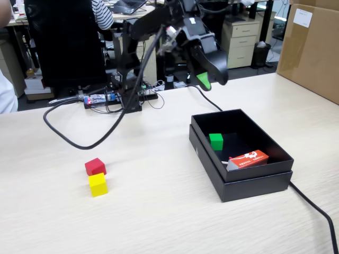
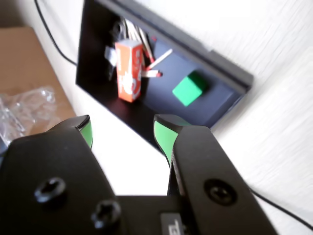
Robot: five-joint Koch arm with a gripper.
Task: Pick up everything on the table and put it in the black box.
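A red cube (image 1: 95, 166) and a yellow cube (image 1: 98, 184) sit touching on the table at the left of the fixed view. The black box (image 1: 243, 182) stands at the right and holds a green cube (image 1: 216, 141) and an orange matchbox (image 1: 249, 159). The wrist view shows the box (image 2: 230, 73) with the green cube (image 2: 188, 89), the orange matchbox (image 2: 129, 71) and loose matches. My gripper (image 1: 207, 80) hangs high above the box's far edge. In the wrist view the gripper (image 2: 122, 132) is open and empty, green pads apart.
A black cable (image 1: 79, 138) loops across the table from the arm's base. Another cable (image 1: 318, 211) runs from the box to the front right. A cardboard box (image 1: 312, 47) stands at the far right. Office desks and people are behind.
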